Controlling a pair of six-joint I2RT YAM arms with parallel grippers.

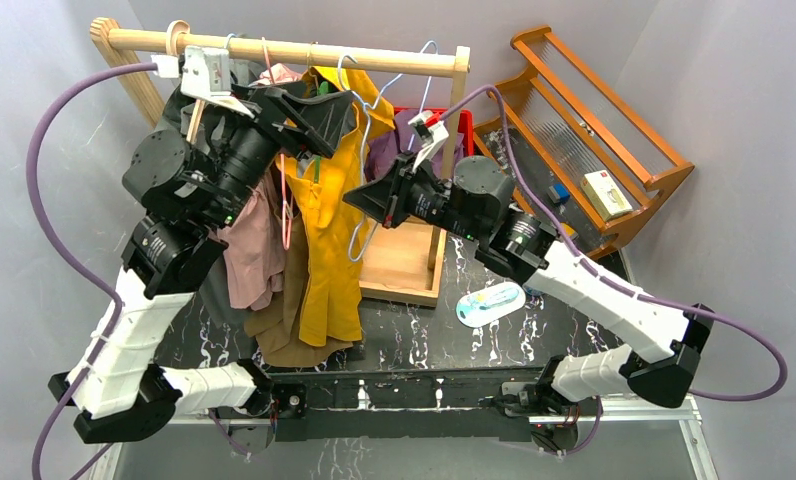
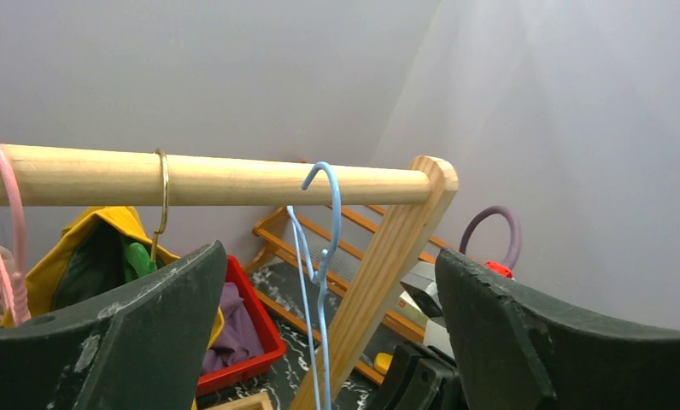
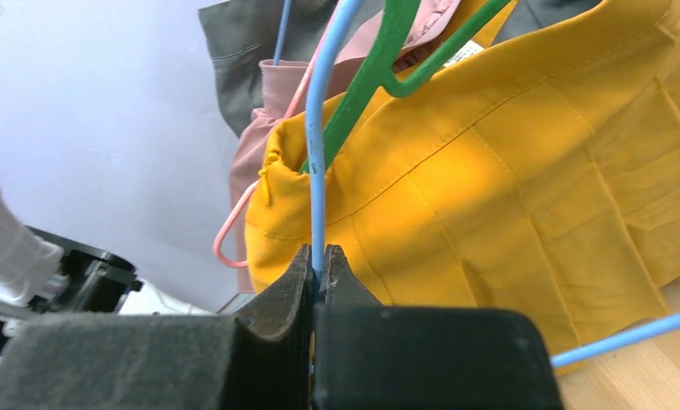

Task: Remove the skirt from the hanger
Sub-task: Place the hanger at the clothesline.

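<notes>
Right fingers (image 3: 298,282) steady the blue hanger (image 3: 318,171); it is bare.
They are pressed together, pinching the blue wire. The yellow skirt (image 3: 507,196) hangs just beyond them, with a green hanger (image 3: 362,85) running into its waistband. The left fingers (image 2: 149,316) are spread and hold nothing, the wooden rod (image 2: 234,177) beyond and above. Next, probably: the right settles the blue hanger on the rod.

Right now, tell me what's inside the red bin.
Purple cloth lies inside the red bin. The bin's floor and near end are hidden by a finger of the left pincer and the cloth itself, so anything underneath cannot be seen.
</notes>
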